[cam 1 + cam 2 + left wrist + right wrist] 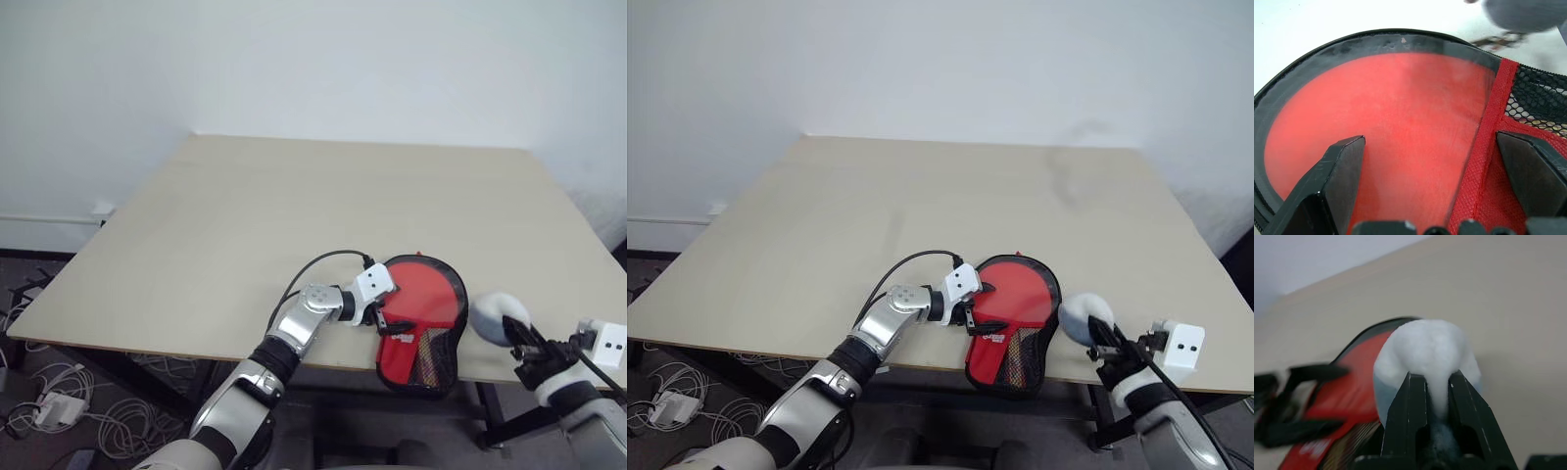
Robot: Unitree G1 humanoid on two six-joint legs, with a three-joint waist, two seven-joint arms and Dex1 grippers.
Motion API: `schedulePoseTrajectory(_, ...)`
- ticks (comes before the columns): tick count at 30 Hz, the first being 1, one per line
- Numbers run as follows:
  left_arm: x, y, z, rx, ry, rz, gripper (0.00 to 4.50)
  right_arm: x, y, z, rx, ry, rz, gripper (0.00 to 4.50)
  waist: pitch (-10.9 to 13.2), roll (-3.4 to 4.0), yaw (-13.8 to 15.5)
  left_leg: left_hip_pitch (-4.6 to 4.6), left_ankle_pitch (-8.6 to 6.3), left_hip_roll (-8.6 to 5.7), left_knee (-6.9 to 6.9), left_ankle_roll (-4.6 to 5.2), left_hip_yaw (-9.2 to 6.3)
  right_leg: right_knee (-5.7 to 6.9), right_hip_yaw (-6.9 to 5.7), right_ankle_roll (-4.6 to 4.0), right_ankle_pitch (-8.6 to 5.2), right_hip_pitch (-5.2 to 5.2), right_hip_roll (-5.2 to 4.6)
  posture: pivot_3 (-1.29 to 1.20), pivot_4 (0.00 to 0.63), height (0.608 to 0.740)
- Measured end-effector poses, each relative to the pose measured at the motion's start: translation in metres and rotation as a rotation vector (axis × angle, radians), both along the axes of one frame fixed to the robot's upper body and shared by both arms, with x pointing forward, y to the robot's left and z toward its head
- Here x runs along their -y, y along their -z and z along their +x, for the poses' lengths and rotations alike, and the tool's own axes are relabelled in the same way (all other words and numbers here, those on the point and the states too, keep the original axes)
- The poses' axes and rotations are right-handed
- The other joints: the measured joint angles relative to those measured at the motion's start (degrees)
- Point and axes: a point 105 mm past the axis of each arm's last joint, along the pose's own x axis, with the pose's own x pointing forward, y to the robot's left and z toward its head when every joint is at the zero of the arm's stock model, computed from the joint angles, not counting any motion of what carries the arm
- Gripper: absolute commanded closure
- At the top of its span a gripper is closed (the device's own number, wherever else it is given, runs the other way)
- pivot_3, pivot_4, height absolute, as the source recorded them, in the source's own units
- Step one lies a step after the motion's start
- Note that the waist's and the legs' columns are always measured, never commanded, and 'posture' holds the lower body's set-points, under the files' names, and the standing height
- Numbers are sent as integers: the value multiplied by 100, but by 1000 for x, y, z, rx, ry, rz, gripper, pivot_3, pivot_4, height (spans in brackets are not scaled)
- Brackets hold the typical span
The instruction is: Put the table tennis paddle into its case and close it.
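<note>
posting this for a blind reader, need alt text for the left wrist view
The open left gripper hangs close over the case, its two black fingers spread, one above red fabric, the other above the clear half with red showing through it. Black mesh and a red strip lie beside it, a grey-white lump beyond.

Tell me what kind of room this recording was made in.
Probably a lab or test room, not a home: a bare pale table against plain white walls, with loose cables and a power strip on the dark floor beside it.

The red-and-black case (423,321) lies flat at the table's near edge, mesh end overhanging.
</note>
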Motion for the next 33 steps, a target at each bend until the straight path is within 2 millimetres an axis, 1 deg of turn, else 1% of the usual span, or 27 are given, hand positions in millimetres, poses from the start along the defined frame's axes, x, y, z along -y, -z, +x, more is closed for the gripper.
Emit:
schedulePoseTrajectory(6,1,1,-1,-4,4,-2,0,-8,12,-29,-97,-121,5,4491,-2,-11,13,0,-6,0,1,-2,-5,-6,-9,3,-3,5,-4,0,0,740)
schedulePoseTrajectory(9,1,2,0,-8,1,-1,0,-17,12,-45,-125,-199,9,4491,-9,-18,9,2,-12,1,1,-8,-5,-7,-11,4,-4,6,-5,0,0,740)
schedulePoseTrajectory(13,1,2,0,-10,1,1,0,-22,16,-62,-172,-263,4,4493,-20,-24,8,4,-16,3,1,-11,-5,-10,-13,5,-5,7,-7,0,0,740)
schedulePoseTrajectory(18,0,3,0,-11,2,2,0,-25,22,-84,-222,-298,20,4499,-25,-26,5,4,-21,5,1,-16,-5,-12,-14,6,-6,7,-10,0,0,740)
schedulePoseTrajectory(22,0,3,0,-12,3,3,0,-25,21,-95,-225,-310,21,4499,-27,-27,4,4,-25,8,1,-19,-5,-14,-15,8,-7,7,-13,0,0,740)
schedulePoseTrajectory(27,0,3,0,-12,5,4,0,-25,15,-91,-172,-295,29,4499,-28,-30,2,4,-28,11,0,-21,-5,-17,-15,8,-7,6,-15,0,0,740)
schedulePoseTrajectory(29,0,3,0,-12,6,4,0,-26,5,-82,-95,-291,42,4499,-28,-30,0,4,-28,12,0,-21,-5,-17,-16,8,-7,6,-14,0,0,740)
schedulePoseTrajectory(31,0,3,0,-12,8,6,0,-29,-10,-67,7,-294,56,4499,-29,-31,1,5,-28,11,0,-21,-4,-17,-16,8,-6,6,-14,0,0,740)
schedulePoseTrajectory(33,0,3,0,-11,11,7,0,-32,-21,-53,76,-295,111,4499,-29,-35,1,5,-28,10,0,-21,-3,-18,-17,7,-6,7,-12,0,0,740)
